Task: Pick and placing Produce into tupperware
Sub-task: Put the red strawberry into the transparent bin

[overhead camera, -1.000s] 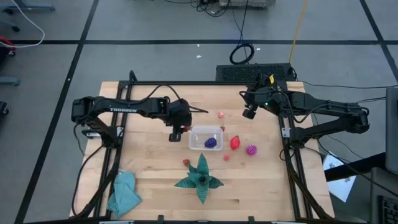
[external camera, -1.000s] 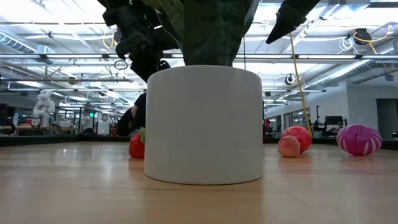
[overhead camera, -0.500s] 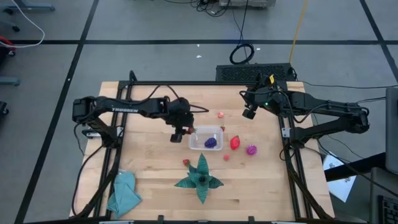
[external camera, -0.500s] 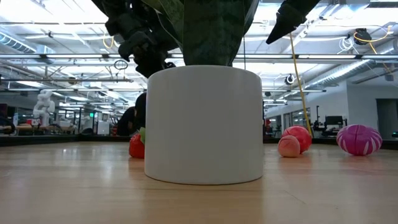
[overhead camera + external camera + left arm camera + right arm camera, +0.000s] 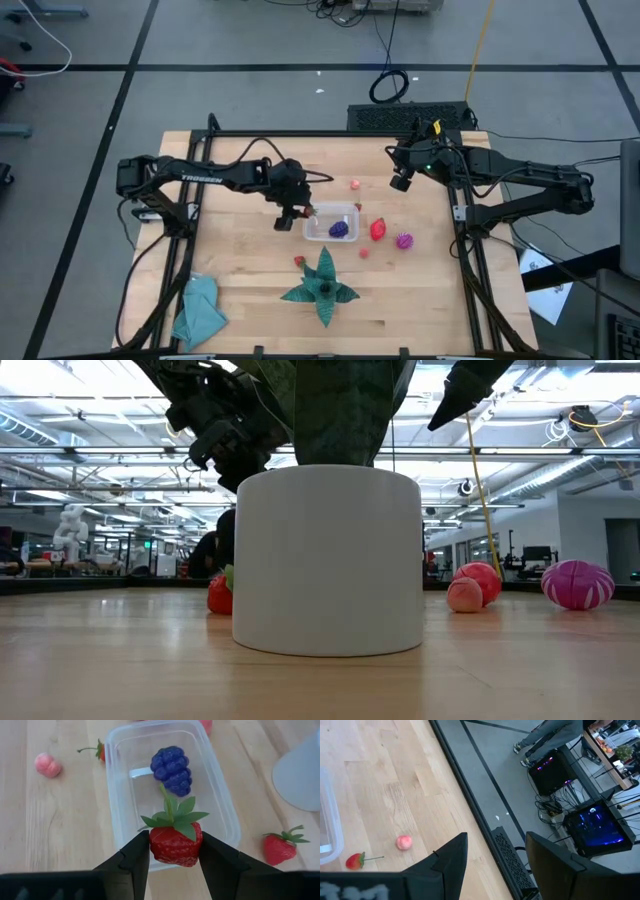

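Note:
The clear tupperware (image 5: 332, 222) stands mid-table with a purple grape-like fruit (image 5: 172, 770) inside. My left gripper (image 5: 291, 213) hangs over its left end, shut on a red strawberry (image 5: 175, 842). More produce rests on the wood: a red fruit (image 5: 378, 229), a magenta ball (image 5: 404, 241), a pink piece (image 5: 355, 184), another pink piece (image 5: 365, 252) and a strawberry (image 5: 299, 261). My right gripper (image 5: 402, 180) waits open, raised over the table's far right part. My left gripper pinches the strawberry's red body by its two sides (image 5: 155, 845) between its two fingers. The fingers slant down from the table's left side. The strawberry is lifted clear above the tupperware's left rim (image 5: 131, 851), its green cap and stem (image 5: 170, 810) pointing away from the gripper.
A dark-green leafy plant (image 5: 322, 285) in a white pot (image 5: 330, 560) stands near the front edge, just in front of the tupperware. A teal cloth (image 5: 198, 310) lies at the front left corner. Bare wood lies left of the tupperware.
My left gripper, still shut on the strawberry, has sunk a little toward the tupperware's left end and tipped its fingers further downward. The fruits on the table and the tupperware have stayed put.

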`<state>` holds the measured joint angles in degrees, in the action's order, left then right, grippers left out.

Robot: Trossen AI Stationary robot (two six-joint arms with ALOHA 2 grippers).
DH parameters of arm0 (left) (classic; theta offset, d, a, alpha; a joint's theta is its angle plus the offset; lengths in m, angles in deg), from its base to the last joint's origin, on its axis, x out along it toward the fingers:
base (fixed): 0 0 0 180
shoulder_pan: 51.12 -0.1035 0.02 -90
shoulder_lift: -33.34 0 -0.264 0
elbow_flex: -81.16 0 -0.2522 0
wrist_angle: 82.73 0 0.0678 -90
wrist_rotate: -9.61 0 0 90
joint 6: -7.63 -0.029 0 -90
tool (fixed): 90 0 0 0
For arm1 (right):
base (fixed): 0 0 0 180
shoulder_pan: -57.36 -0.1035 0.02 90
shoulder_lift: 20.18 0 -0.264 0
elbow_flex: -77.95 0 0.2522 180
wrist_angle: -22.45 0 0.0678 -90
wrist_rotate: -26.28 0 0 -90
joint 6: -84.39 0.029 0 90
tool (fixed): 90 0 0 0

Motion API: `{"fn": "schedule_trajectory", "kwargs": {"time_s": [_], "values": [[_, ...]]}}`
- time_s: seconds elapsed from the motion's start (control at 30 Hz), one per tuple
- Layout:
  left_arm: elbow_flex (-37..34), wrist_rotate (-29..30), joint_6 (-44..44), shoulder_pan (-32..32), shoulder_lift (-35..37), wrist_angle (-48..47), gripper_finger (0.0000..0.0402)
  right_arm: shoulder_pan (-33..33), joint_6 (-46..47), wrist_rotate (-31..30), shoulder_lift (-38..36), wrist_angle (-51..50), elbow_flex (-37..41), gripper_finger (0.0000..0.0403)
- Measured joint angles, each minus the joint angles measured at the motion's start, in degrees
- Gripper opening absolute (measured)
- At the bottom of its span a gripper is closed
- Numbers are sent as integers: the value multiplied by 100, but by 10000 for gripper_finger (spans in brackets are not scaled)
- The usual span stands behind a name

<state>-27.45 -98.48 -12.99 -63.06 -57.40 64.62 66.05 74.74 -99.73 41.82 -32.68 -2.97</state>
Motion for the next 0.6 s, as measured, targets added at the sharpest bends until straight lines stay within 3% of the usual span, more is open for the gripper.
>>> {"fn": "schedule_trajectory", "kwargs": {"time_s": [0.6], "values": [[2,-186,162,107,-492,437,152,0,2,2,2,46,0,192]]}}
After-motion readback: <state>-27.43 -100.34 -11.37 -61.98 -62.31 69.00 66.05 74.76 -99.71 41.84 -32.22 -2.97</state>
